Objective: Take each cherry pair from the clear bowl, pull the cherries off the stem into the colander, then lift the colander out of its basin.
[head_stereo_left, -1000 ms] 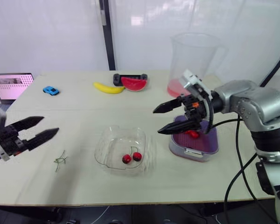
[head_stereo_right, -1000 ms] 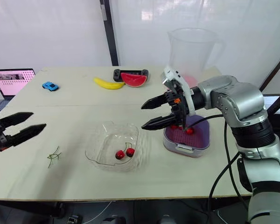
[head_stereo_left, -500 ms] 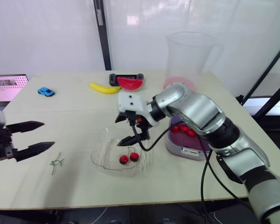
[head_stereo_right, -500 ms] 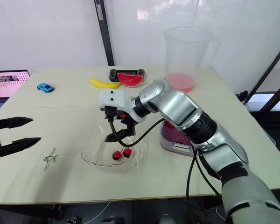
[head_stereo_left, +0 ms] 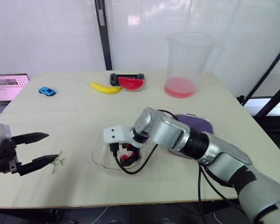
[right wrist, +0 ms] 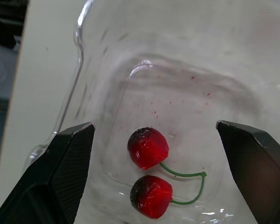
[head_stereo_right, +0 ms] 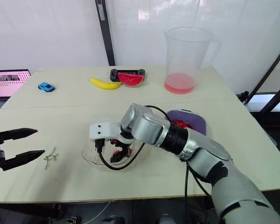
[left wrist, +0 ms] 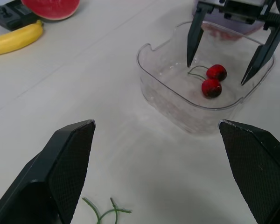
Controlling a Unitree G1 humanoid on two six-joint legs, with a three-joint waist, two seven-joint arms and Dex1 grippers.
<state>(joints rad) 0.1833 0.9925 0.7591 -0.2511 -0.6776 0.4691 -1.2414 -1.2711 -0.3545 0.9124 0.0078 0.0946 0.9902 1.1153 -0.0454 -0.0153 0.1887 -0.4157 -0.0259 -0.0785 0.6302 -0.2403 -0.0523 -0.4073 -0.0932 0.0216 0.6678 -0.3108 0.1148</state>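
At the left, the left gripper (head_stereo_left: 52, 146) hovers over the worktop (head_stereo_left: 84, 98) with its jaws spread and nothing between them, just beside a bare green stem (head_stereo_left: 57, 163) that lies on the surface; that stem suggests at least one pair is already stripped. In the middle stands the clear bowl (left wrist: 177, 109), and one cherry pair (right wrist: 149, 148) lies on its floor, the two red fruits side by side and joined by their green stem. The right gripper (left wrist: 217, 74) reaches down into the bowl with its jaws wide open and holding nothing: one finger stands by the bend of the stem, the other past the cherries, so the pair lies between them, apart from both. Whether the fingertips touch the bowl's floor I cannot tell. To the right, the purple colander (head_stereo_right: 191, 122) holds several red cherries (head_stereo_right: 177, 123). By my judgement this last pair remains to be picked and pulled apart, and the colander is not yet lifted.
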